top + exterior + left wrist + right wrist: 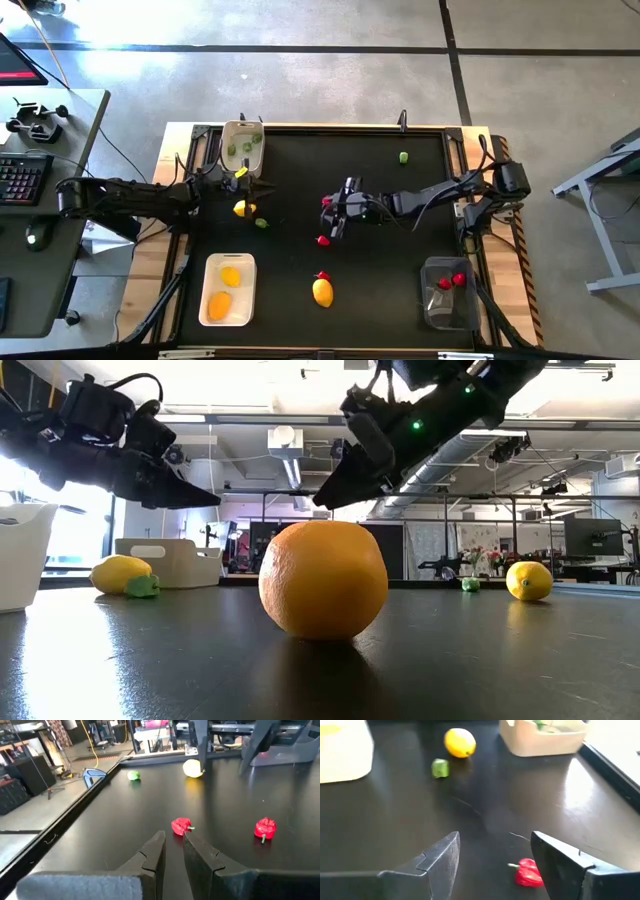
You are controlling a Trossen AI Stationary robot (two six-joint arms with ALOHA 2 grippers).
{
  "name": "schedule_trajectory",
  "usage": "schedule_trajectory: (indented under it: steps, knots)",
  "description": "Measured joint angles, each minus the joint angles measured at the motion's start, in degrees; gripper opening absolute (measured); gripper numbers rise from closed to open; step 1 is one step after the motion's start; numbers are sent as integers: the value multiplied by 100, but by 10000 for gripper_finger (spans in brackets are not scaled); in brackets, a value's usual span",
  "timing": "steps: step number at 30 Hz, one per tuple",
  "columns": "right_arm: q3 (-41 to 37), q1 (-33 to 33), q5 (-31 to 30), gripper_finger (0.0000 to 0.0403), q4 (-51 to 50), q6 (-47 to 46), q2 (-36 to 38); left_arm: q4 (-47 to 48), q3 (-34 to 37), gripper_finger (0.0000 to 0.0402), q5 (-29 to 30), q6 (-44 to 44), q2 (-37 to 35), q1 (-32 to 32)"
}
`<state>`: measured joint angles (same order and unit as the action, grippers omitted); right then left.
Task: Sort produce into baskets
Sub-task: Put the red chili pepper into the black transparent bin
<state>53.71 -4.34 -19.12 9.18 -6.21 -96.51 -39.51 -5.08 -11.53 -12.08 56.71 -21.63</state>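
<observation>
Right wrist view: we see our right hand (pixel 492 865) wide open, empty, a red pepper (pixel 527 872) just beside one fingertip.

We see a matt black tabletop (pixel 380 270) with a faint sheen, smooth glossy plastic-looking lemons (pixel 459 742) and red peppers (pixel 265 828), a clear plastic bin (pixel 447 305) and a light wooden table frame (pixel 527 300).

Red peppers (pixel 181 826), black table (pixel 380 260)
</observation>
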Motion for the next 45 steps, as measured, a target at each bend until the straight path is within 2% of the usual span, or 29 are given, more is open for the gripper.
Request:
schedule_trajectory:
  steps: [4,9,12,18,22,26,28,38,45]
  knots:
    - [0,55,-551,240,-204,-505,0,15,0,49,-63,-9,0,30]
    - [0,146,-587,240,-410,-664,-107,11,0,24,-199,-38,0,304]
    - [0,196,-418,240,-321,-326,-370,-75,0,5,-202,-48,0,485]
    - [0,378,-390,240,52,-82,-869,-81,0,2,-212,-65,0,664]
    - [0,454,-369,240,65,-21,-897,-390,156,1,-273,-63,0,708]
    - [0,546,19,240,50,73,-892,-928,451,0,-288,-18,2,706]
    - [0,583,316,240,64,384,-941,-976,450,0,-281,-1,1,706]
    - [0,629,268,239,231,871,-1196,-961,450,0,-280,-2,0,706]
    - [0,836,540,207,324,970,-1236,-968,444,0,-277,107,0,704]
